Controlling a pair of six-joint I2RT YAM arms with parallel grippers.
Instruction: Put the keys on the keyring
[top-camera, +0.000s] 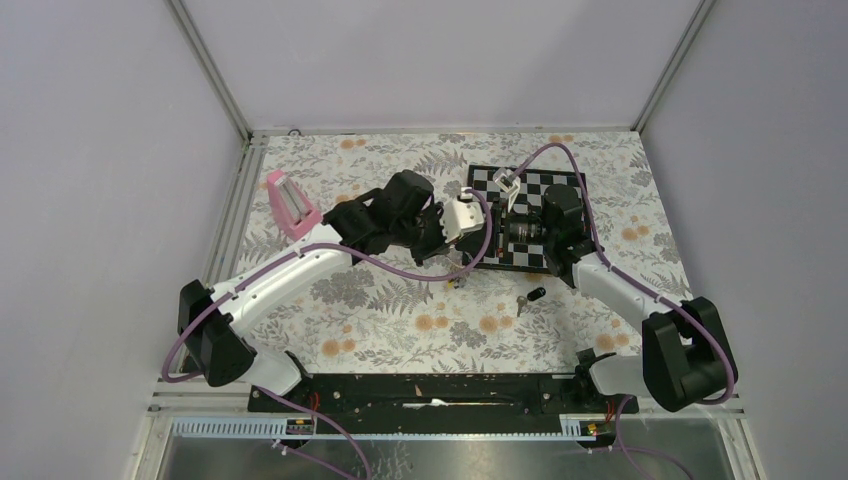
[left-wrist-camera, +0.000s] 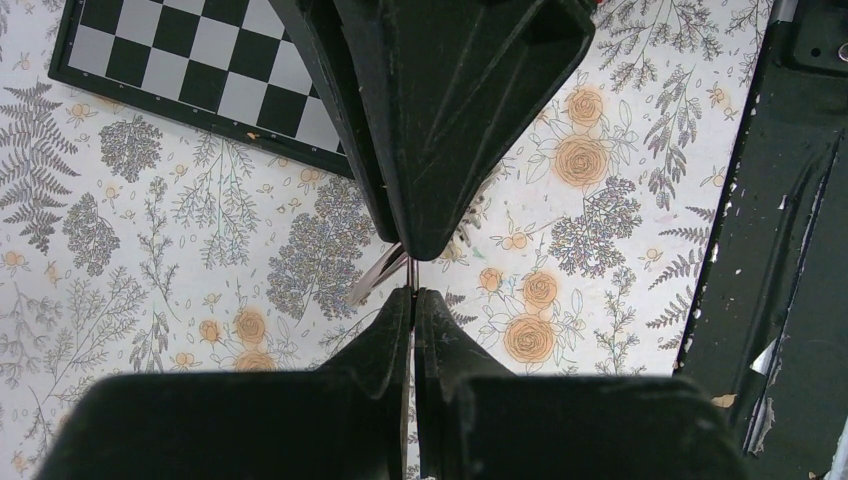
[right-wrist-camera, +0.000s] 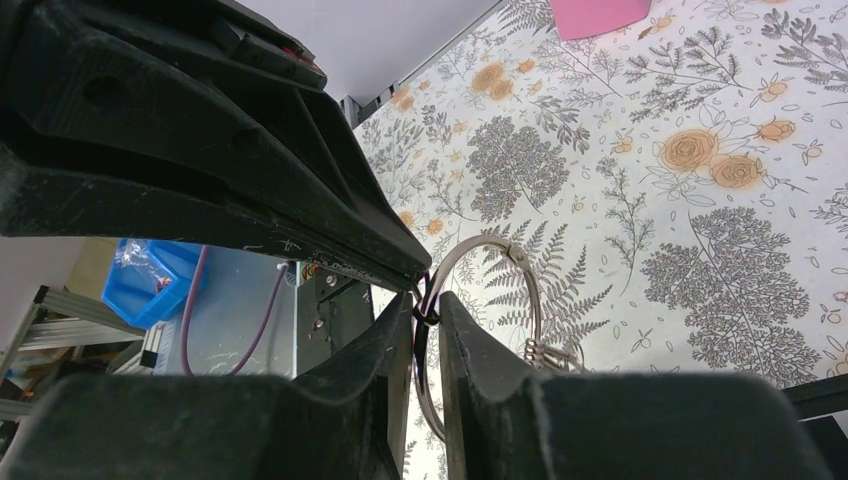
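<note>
The left gripper is pressed almost together on a thin silver strip that sticks out to one side of its tips. Whether that is the plain key or a loop of wire, I cannot tell. Just to its right, the right gripper pinches the wire of the keyring, whose loop stands out beyond its fingertips. The black-headed key lies loose on the worktop on the base side of the right gripper, near it and farther from the left one — so the right arm is the nearer. Its long axis runs diagonally — head towards the right arm's side, blade pointing back towards the left.
</note>
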